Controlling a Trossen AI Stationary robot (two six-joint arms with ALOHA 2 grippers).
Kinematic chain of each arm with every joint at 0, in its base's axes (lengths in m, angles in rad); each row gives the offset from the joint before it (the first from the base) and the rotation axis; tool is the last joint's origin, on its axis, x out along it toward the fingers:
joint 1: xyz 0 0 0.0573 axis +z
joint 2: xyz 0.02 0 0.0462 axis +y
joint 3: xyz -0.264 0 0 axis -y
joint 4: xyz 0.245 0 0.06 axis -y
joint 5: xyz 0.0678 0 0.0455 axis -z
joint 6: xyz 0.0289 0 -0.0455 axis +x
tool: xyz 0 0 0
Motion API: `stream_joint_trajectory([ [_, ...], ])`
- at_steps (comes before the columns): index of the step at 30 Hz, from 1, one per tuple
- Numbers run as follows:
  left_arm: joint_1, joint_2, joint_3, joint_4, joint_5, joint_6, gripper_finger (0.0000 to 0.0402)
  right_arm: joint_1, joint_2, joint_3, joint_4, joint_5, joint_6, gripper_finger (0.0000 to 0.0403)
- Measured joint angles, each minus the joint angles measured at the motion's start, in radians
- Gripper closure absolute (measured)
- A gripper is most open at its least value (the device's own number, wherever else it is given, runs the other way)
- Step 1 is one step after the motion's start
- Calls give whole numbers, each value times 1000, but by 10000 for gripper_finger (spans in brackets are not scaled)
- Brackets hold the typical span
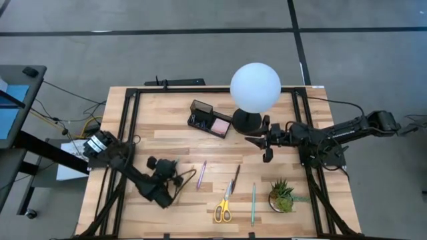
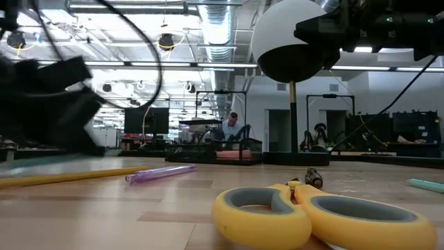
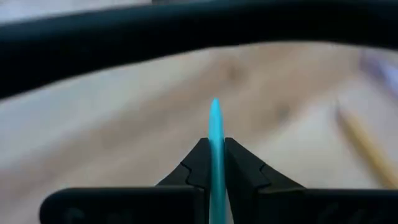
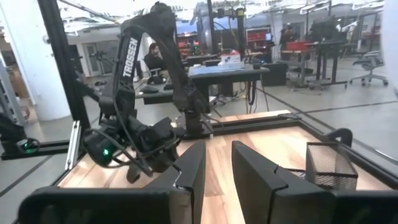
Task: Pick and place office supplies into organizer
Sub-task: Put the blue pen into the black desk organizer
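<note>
My left gripper (image 3: pixel 214 146) is low over the wooden table (image 1: pixel 160 143), left of the middle and about halfway back, and its two dark fingers (image 3: pixel 193 165) are pinched tight on a thin teal pen (image 3: pixel 215 124). The pen sticks out straight between the tips. A yellow pencil (image 3: pixel 367 146) lies on the wood just beside me, but it looks fuzzy. From above, my own arm covers the teal pen, so I cannot see it there. My right gripper (image 1: pixel 267 148) hangs in the air near the black base of the white globe lamp (image 1: pixel 255 87), with its fingers (image 4: pixel 193 171) a little apart and nothing between them. The black organizer (image 1: pixel 211 118) sits toward the far side of the table, next to the lamp, with a pink sticky-note pad (image 1: pixel 221 125) in its low tray. What else lies in its other parts is too small to make out. Between my two grippers lie a purple pen (image 1: pixel 201 175), a dark pencil (image 1: pixel 236 175), the yellow-handled scissors (image 1: pixel 224 203) and another teal pen (image 1: pixel 253 203), all flat on the wood. A small green plant (image 1: pixel 282 195) stands near the right front corner. In my right wrist view, white letters on my left arm read TROSSEN. A person sits far back in the room.
</note>
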Motion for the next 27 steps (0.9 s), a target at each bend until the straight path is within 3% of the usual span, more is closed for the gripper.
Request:
stream_joint_trajectory([
  [5, 100, -2, 4, 2, -187, 2, 387, -8, 0, 0, 27, 0, 0, 332],
  [13, 278, -31, 7, -12, -579, -79, 387, -8, 0, 0, 45, 0, -8, 332],
  [19, 409, -99, 20, -35, -583, -101, 387, -8, 0, 0, 45, 0, -9, 332],
  [23, 457, -155, 83, -52, -590, 85, 388, -21, 0, 0, 45, 1, -10, 332],
  [27, 525, -180, 186, -51, -588, 381, 388, -40, 0, 0, 45, 2, -9, 332],
])
